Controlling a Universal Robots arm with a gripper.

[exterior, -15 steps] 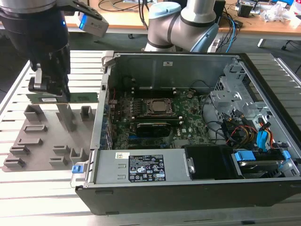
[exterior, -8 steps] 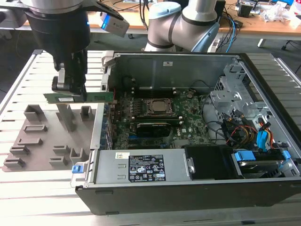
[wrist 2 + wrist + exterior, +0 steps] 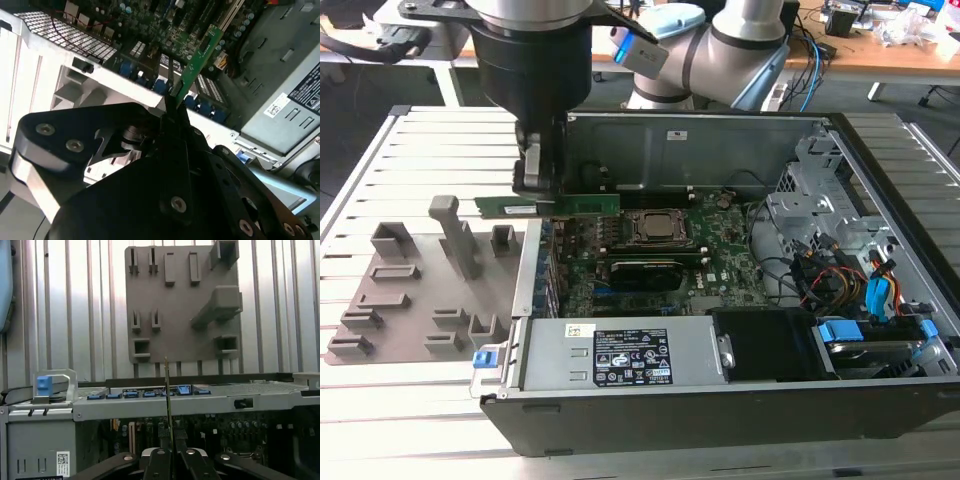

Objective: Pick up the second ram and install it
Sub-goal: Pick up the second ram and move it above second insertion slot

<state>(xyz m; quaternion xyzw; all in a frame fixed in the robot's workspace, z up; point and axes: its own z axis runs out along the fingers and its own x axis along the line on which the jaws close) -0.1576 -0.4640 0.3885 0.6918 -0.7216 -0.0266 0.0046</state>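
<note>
Above the case (image 3: 720, 425), jaws clamp the ram (image 3: 590, 203).

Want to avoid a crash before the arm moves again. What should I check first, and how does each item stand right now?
1. second ram clamped in the gripper: ok, shut on it in both wrist views.
2. Ram clear of the gray holder tray: ok, held above it.
3. Ram wholly over the open case: not ok; in the exterior view one end reaches past its wall.
4. Ram held level: ok in the exterior view.
5. Ram lined up with a free slot on the motherboard: not yet.
</note>
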